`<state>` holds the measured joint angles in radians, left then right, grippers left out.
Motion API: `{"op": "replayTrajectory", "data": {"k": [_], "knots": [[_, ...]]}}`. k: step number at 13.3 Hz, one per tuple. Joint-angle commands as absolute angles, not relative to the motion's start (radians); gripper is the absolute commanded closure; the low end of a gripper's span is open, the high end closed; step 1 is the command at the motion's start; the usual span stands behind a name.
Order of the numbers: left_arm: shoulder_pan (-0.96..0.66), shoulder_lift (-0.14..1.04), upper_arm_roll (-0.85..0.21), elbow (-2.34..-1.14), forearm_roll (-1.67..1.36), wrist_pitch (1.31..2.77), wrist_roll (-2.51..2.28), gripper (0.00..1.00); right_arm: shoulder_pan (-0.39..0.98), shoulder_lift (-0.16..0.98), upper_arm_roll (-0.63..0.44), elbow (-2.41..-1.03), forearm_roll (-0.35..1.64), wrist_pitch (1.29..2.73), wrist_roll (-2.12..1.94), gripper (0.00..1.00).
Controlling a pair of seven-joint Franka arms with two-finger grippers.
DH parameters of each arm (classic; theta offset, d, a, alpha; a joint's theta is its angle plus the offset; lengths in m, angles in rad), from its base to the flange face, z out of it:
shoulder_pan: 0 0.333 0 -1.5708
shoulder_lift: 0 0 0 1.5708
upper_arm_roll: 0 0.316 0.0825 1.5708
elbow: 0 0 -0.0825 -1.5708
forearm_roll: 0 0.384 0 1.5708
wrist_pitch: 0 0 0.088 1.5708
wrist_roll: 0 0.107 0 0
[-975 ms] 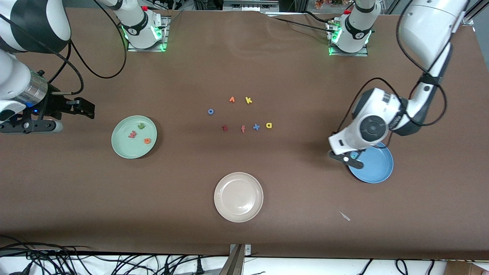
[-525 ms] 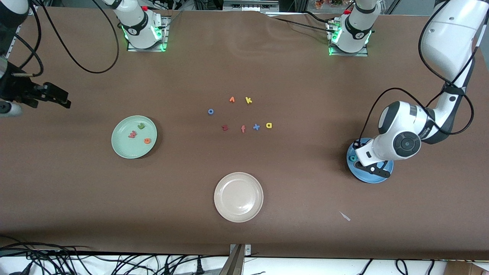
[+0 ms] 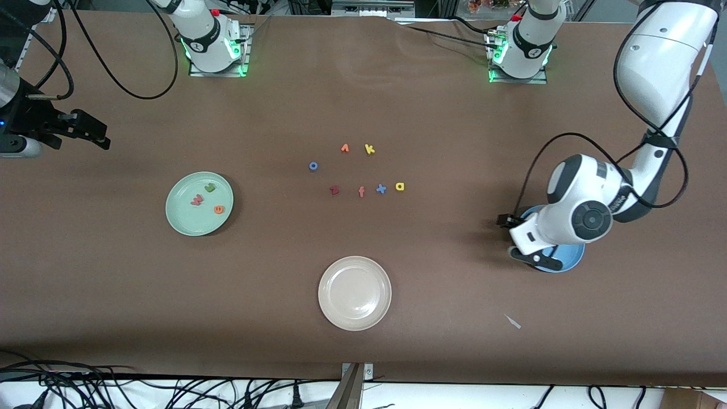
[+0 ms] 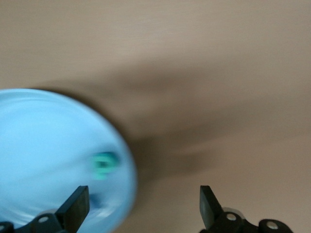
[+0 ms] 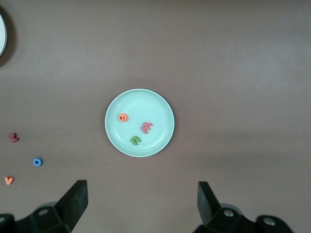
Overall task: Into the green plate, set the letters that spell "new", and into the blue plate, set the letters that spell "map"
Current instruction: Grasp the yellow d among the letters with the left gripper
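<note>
1. The table (image 3: 363,85) carries three plates and a cluster of small foam letters at its middle.
2. The left arm reaches down over the blue plate (image 3: 571,258), which lies toward the left arm's end of the table from the white plate (image 3: 355,293). The left gripper (image 4: 143,206) hangs over the blue plate's rim with its fingers spread wide and nothing between them.
3. The right arm waits at its own end of the table. The right gripper (image 5: 141,204) is open and empty, up in the air on the side of the green plate (image 3: 179,218) toward the right arm's end.
4. The green plate lies toward the right arm's end from the white plate and holds three letters: the green n (image 3: 209,187), the pink w (image 3: 197,200) and the orange e (image 3: 218,209).
5. The white plate sits nearest the front camera.
6. In the blue plate, the left wrist view shows the teal p (image 4: 103,164), with a blurred blue shape just beside it that cannot be made out.
7. The yellow a (image 3: 400,186) lies on the table in the cluster, farther from the camera than the white plate, beside the blue x (image 3: 381,188).
8. Also in the cluster: f (image 3: 361,192), z (image 3: 334,190), k (image 3: 370,149), an orange letter (image 3: 345,148) and a blue o (image 3: 313,166).
</note>
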<state>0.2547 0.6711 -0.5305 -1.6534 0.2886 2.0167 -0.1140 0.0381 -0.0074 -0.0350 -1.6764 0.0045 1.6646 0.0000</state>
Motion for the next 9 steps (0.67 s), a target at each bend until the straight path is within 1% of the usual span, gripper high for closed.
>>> {"op": "replayTrajectory", "data": {"k": [1,2,4,5,7,9], "knots": [[0.244,0.650,-0.632,-1.675,0.261,1.993,-0.286,0.00,0.054,-0.020,-0.048,-1.698,0.040,1.686,0.008,0.00],[0.229,0.652,-0.662,-1.686,0.261,1.997,-0.346,0.00,0.052,-0.017,-0.049,-1.697,0.043,1.684,0.008,0.00],[0.169,0.656,-0.676,-1.700,0.261,2.006,-0.440,0.00,0.052,-0.017,-0.051,-1.697,0.043,1.675,0.006,0.00],[0.128,0.660,-0.676,-1.715,0.261,2.057,-0.510,0.00,0.048,-0.015,-0.051,-1.697,0.043,1.678,0.008,0.00],[0.088,0.654,-0.676,-1.793,0.267,2.185,-0.609,0.00,0.051,-0.014,-0.049,-1.697,0.043,1.684,0.008,0.00],[0.010,0.658,-0.672,-1.833,0.294,2.256,-0.737,0.00,0.051,-0.014,-0.048,-1.697,0.043,1.684,0.006,0.00]]}}
